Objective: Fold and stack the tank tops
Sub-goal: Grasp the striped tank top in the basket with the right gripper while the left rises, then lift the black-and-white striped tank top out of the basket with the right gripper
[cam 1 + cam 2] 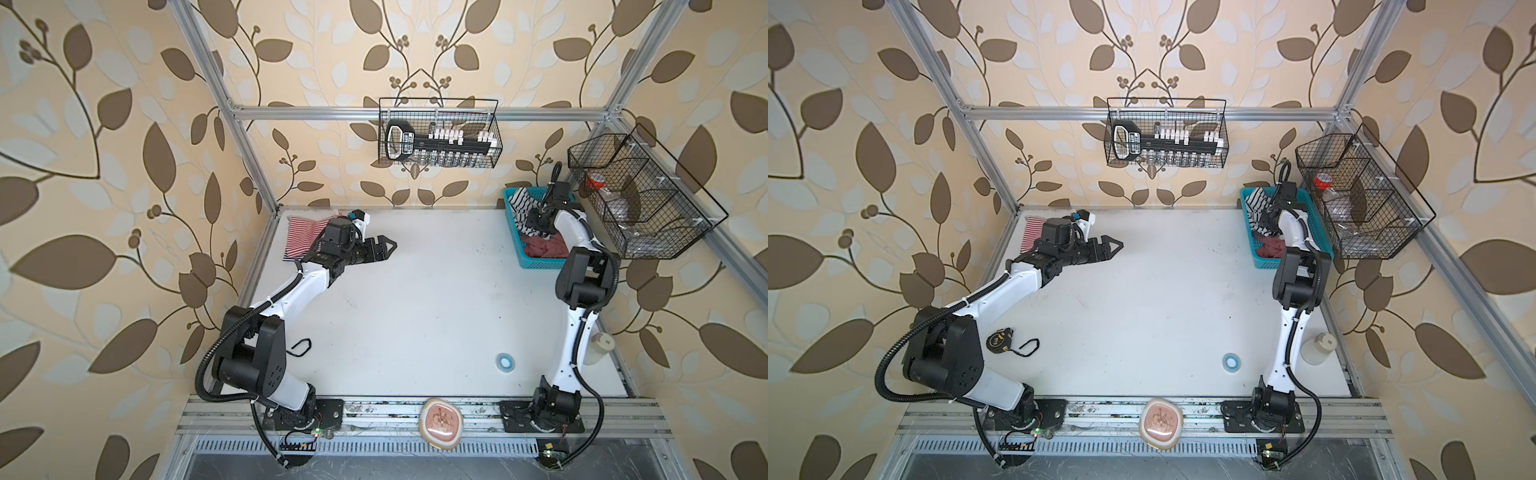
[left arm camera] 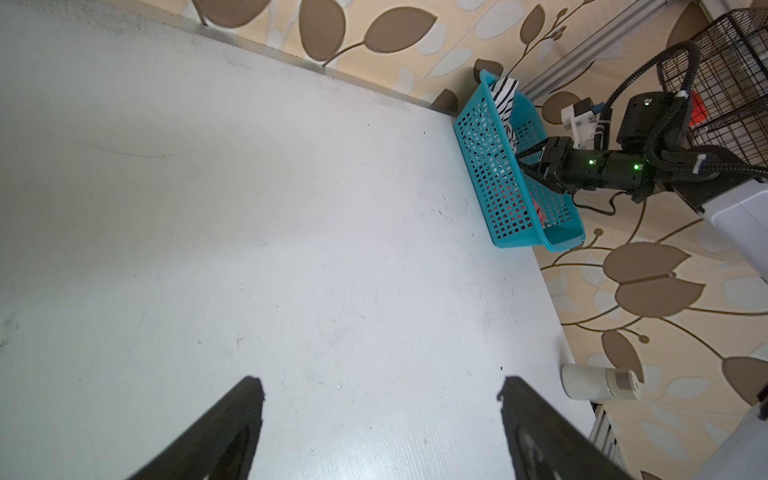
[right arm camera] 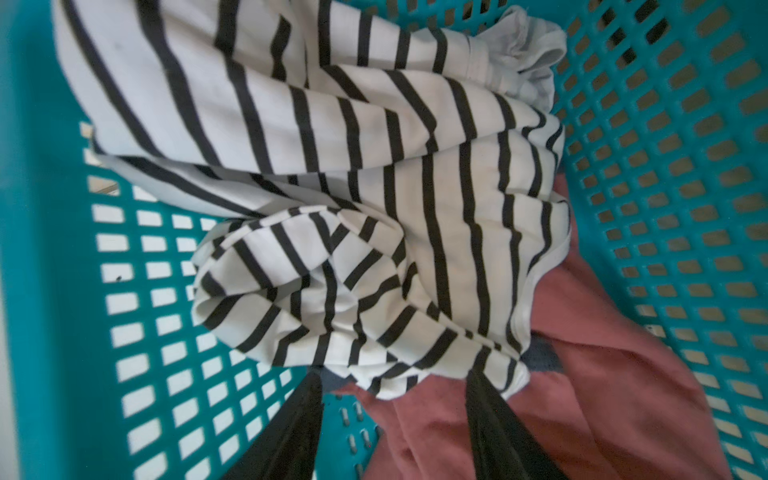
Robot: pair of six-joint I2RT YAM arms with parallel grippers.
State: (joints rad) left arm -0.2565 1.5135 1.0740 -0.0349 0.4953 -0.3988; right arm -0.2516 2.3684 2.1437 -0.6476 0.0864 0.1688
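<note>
Well, on the left I am holding the arm bent at the elbow, with its forearm reaching toward the far left corner and the wrist turning in toward the middle. The left end effector (image 1: 390,248) is hanging released above the bare table (image 1: 415,311), its jaws standing wide with nothing between them. Just behind that wrist, the red-and-white striped tank top (image 1: 303,232) is lying as a flat patch in the far left corner of the table, partly hidden by the arm.

Moving right, the other arm is standing tall from its base and stretching to the far right corner, with the wrist tipping down into the teal basket (image 1: 515,237). The right end effector (image 3: 392,388) is sitting with its jaws partly apart on either side of a bunched edge of the black-and-white striped tank top (image 3: 374,208); I cannot tell whether it is pinching the cloth. That top is lying crumpled in rolls inside the basket, over the dusty red tank top (image 3: 602,395), whose grey-blue trim (image 3: 544,353) is peeking out beneath it.
</note>
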